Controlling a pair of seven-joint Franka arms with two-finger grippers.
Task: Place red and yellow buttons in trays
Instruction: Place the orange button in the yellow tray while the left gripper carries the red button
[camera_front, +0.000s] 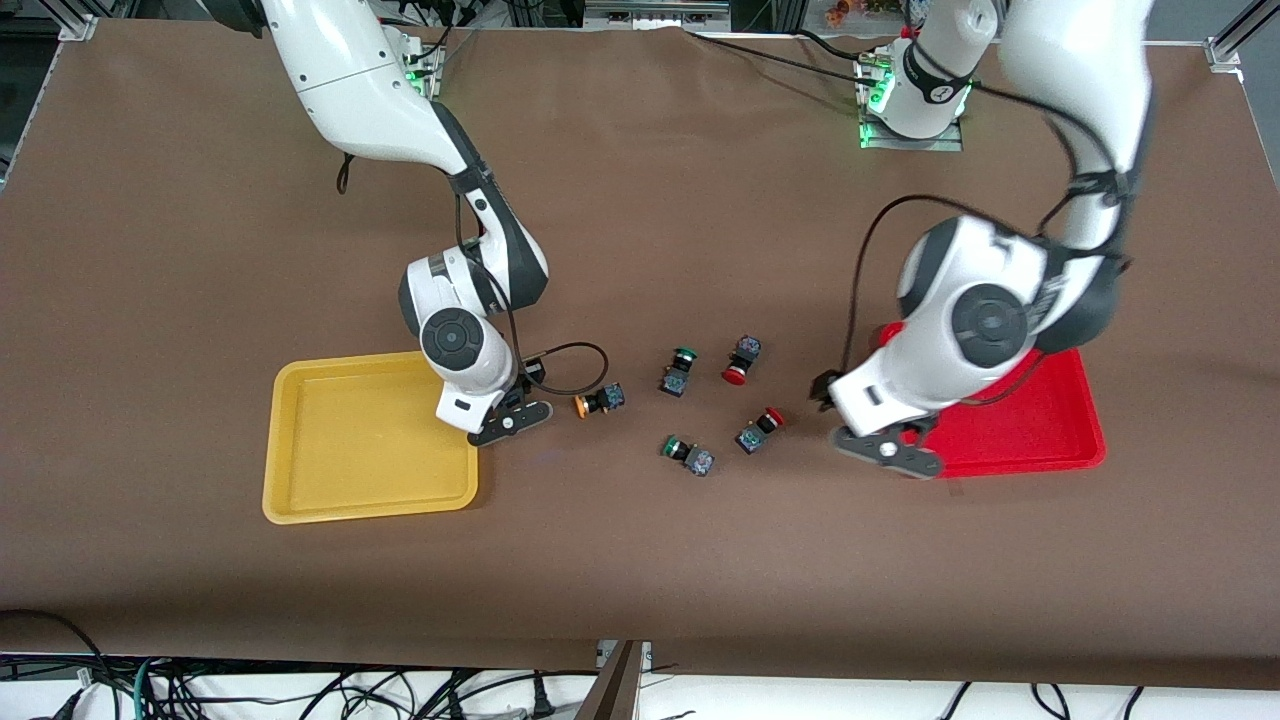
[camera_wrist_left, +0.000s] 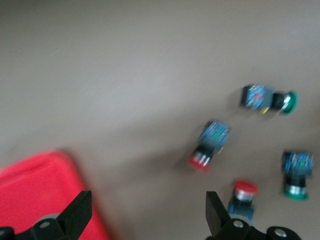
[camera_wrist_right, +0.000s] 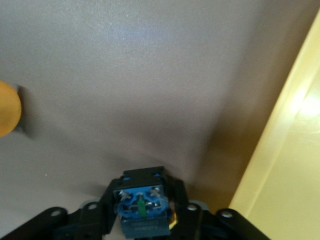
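My right gripper (camera_front: 508, 421) hangs over the edge of the yellow tray (camera_front: 340, 450) that faces the buttons. It is closing on a yellow button (camera_wrist_right: 141, 200), whose dark body and blue terminals show. A second yellow button (camera_front: 598, 402) lies on the table beside it; its cap shows in the right wrist view (camera_wrist_right: 7, 115). Two red buttons (camera_front: 740, 362) (camera_front: 760, 430) lie mid-table. My left gripper (camera_front: 886, 447) is open and empty over the table, at the edge of the red tray (camera_front: 1050, 425). The left wrist view shows the red tray (camera_wrist_left: 35, 190) and both red buttons (camera_wrist_left: 210, 145) (camera_wrist_left: 243, 197).
Two green-capped switches (camera_front: 680, 370) (camera_front: 688, 454) lie among the red buttons and show in the left wrist view (camera_wrist_left: 267, 99) (camera_wrist_left: 297, 175). The left arm covers much of the red tray. A cable loops from the right wrist (camera_front: 575, 365).
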